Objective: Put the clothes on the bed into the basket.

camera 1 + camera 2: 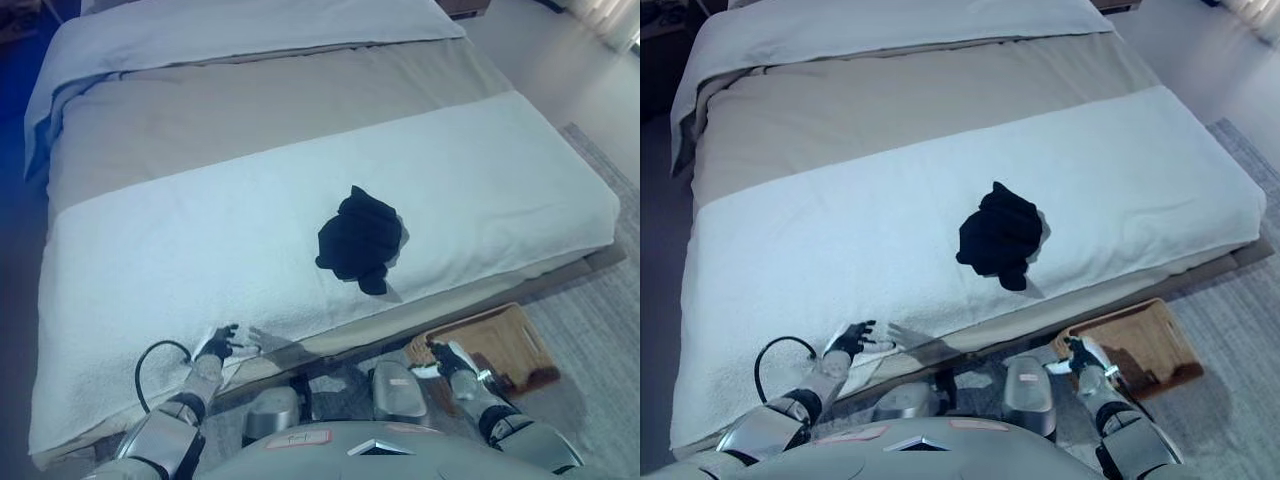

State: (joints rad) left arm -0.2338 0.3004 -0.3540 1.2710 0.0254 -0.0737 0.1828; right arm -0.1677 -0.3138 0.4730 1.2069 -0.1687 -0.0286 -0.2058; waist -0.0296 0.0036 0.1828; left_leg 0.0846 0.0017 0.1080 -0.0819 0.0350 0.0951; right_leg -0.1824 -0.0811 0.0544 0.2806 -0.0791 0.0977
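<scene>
A crumpled black garment (358, 240) lies on the white blanket of the bed (150, 250), near the bed's front edge, right of centre. A brown woven basket (495, 345) stands on the floor by the bed's front right. My left hand (218, 343) hovers with fingers spread above the bed's front edge, well left of the garment and holding nothing. My right hand (447, 358) hangs over the basket's left rim with relaxed fingers, empty. The same scene shows in the right eye view, with the garment (999, 235) and basket (1132, 342).
The bed has a beige cover (250, 110) behind the white blanket and a pale pillow area at the back. A grey rug (600, 330) lies under the basket on the right. Pale floor (560, 60) lies beyond the bed's right side.
</scene>
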